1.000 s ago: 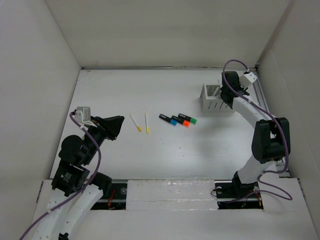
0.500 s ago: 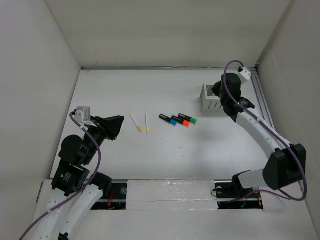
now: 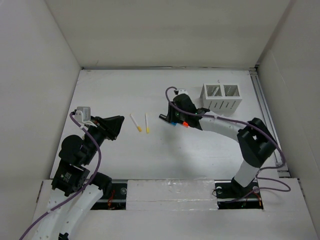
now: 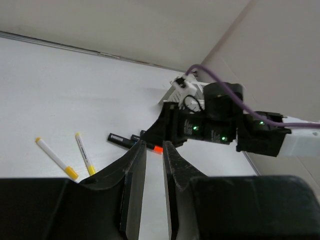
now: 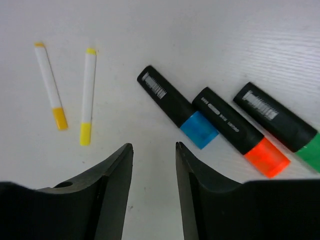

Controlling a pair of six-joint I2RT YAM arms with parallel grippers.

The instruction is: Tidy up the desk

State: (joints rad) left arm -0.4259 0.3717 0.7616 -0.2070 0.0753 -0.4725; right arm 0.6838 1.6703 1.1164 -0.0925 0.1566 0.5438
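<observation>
Right gripper (image 5: 154,149) first: hangs low over the large, flat, matte white desk (image 3: 210,150), black fingers (image 5: 112,185) parted, only bare tabletop showing in the gap, clamped on nothing. Sits near the middle of the tabletop in the overhead view, with the arm stretched across from the right-hand base and the tips just beside a row of three highlighters. Points, in its own wrist view, between that row and a pair of thin pens.

Highlighters: flat on the desk, side by side, parallel and close together. In order: blue-capped black highlighter (image 5: 177,107), orange-capped black highlighter (image 5: 240,131), green-capped black highlighter (image 5: 280,122), the last cut off by the frame edge.

Left of those and apart from them: thin white pen with an orange-yellow cap (image 5: 50,85) and thin white pen with a lemon-yellow cap (image 5: 87,95), near each other without touching.

Small white slotted two-compartment box (image 3: 221,97): upright toward the far right of the desk, near the metal rail (image 3: 263,107) along the right edge, apart from the right gripper.

Left gripper (image 4: 154,147): held over the near left part of the desk, well apart from the pens. Fingers drawn almost together, just a thin slit between, nothing in it. Aimed toward the pens and highlighters.

Desk itself: spread across the floor of a plain white-walled enclosure (image 3: 165,35), both arm bases at its near edge.
</observation>
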